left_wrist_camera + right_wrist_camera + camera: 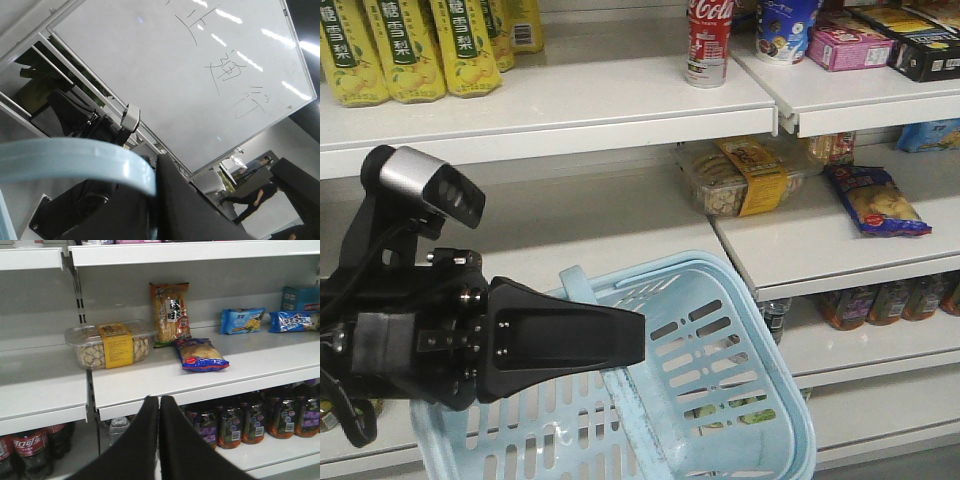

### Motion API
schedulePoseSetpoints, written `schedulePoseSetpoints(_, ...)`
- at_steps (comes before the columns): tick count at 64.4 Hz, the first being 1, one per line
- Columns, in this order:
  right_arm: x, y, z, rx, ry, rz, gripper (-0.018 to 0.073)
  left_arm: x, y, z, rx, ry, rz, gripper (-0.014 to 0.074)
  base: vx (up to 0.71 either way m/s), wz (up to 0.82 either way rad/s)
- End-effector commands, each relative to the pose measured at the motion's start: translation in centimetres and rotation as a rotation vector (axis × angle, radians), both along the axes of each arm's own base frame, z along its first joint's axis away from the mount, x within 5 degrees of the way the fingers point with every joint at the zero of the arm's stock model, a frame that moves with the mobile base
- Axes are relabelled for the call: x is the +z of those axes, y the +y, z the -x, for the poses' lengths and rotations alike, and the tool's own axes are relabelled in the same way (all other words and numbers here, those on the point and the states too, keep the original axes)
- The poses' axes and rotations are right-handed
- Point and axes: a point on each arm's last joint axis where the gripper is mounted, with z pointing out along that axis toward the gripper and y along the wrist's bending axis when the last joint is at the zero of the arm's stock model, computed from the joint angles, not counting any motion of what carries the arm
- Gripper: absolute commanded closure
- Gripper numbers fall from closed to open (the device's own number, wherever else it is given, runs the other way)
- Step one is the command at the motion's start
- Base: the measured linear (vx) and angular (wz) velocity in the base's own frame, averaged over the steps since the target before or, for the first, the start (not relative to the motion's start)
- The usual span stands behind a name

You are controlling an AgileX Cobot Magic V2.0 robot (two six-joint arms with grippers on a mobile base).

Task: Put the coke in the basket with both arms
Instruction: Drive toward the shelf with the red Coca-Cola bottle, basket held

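Observation:
The coke [707,42] is red with a white script logo and stands on the top shelf; its top is cut off by the frame. The light blue basket [720,330] hangs low in front of the shelves. My left gripper [632,342] is a black wedge with a grey webcam on top, shut on the basket's handle [620,395]. In the left wrist view the blue handle [75,160] runs into the shut gripper [156,167]. My right gripper [159,400] is shut and empty, facing the middle shelf's edge. Only the coke's foot shows at the top left edge of the right wrist view.
Yellow drink bottles [415,45] stand top left, and a cup and boxes [855,40] right of the coke. A clear biscuit box [107,345] and snack bags [200,355] lie on the middle shelf. Dark cola bottles [27,452] and jars [255,422] fill the lower shelf.

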Motion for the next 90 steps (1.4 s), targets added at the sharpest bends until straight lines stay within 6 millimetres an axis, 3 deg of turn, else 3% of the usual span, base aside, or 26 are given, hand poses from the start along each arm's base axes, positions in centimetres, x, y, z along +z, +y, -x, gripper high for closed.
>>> schedulePoseSetpoints(1,0.48,0.11,0.04,0.01,-0.075,0.017,0.0564,2.55,0.42,1.81,-0.152,-0.036,0.169,0.0603,0.04,0.25)
schedulePoseSetpoints(90,0.48,0.11,0.04,0.01,-0.075,0.017,0.0564,2.55,0.42,1.81,-0.152,-0.036,0.169,0.0603,0.04,0.13)
